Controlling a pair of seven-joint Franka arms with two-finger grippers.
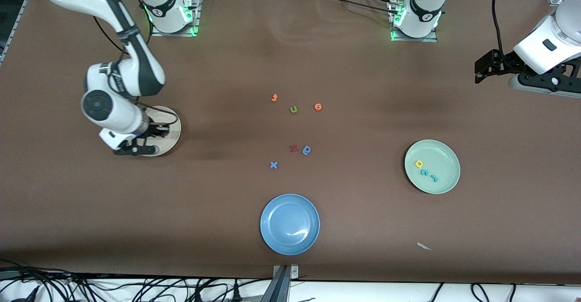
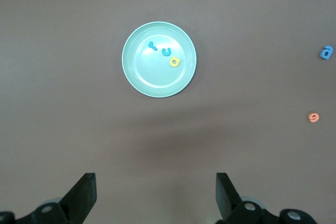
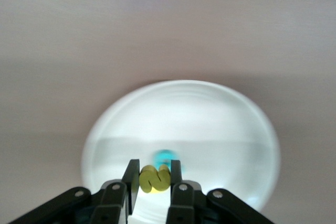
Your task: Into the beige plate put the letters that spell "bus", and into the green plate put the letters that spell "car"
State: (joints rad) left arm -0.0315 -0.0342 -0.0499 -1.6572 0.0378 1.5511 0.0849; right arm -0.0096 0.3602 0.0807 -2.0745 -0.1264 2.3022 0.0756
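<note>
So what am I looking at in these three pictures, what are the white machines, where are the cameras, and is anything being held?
They are two white robot arms at a brown table. One picture looks down from across the table; the other two come from cameras on each arm's wrist.

The right claw is shut on a yellow letter just above the beige plate, where a teal letter already lies. The left claw waits open near its end of the table, holding nothing.

The green plate holds three letters: a yellow a, a teal c and a teal r. Loose letters lie mid-table, and nearer the camera sits a blue plate.
</note>
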